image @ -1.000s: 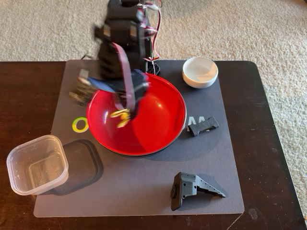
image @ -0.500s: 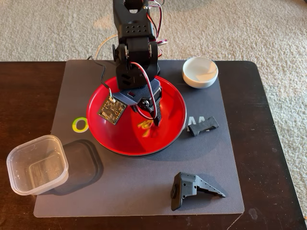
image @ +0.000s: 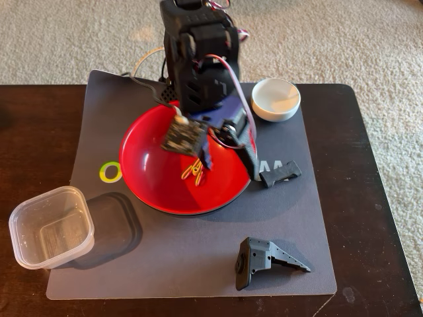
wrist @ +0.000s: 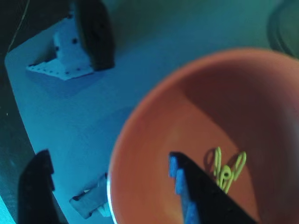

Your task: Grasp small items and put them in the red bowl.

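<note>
The red bowl (image: pixel 152 172) sits mid-mat, and the yellow clip (image: pixel 193 170) lies loose inside it. My gripper (image: pixel 231 172) hangs open and empty over the bowl's right rim, above the short black ribbed piece (image: pixel 280 174). Near the mat's front edge lies the black bracket (image: pixel 268 259). The clear tub (image: pixel 51 226) stands front left and the white dish (image: pixel 275 99) back right. In the wrist view the gripper (wrist: pixel 107 158) straddles the bowl's (wrist: pixel 243 102) rim, with the clip (wrist: pixel 226 170) beside one finger, the ribbed piece (wrist: pixel 88 203) below and the bracket (wrist: pixel 79 46) at the top.
A grey mat (image: pixel 165 264) covers a dark wooden table (image: pixel 33 145), with carpet beyond its far edge. The arm's base and wires stand at the back of the mat, behind the bowl.
The gripper carried the yellow clip over the bowl, opened and let it drop inside. It has since swung right toward the bowl's right rim.
</note>
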`<state>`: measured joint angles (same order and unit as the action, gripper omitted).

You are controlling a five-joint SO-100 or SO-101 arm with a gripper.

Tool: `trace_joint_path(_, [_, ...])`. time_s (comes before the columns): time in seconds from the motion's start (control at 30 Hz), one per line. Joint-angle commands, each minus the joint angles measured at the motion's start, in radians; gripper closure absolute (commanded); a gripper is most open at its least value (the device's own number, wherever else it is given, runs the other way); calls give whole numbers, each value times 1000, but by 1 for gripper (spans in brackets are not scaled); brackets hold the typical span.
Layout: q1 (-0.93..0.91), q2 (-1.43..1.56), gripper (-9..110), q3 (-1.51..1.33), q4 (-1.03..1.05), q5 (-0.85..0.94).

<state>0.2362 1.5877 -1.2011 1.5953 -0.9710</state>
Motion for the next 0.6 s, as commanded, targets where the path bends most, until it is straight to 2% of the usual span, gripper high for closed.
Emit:
trace_joint_path(0.0, [38, -147, 68, 265, 26, -55])
trace_joint_path(0.23, [32, -546, 68, 726, 40, -64])
trace_joint_path(0.57, [75, -962, 68, 1043, 40, -86])
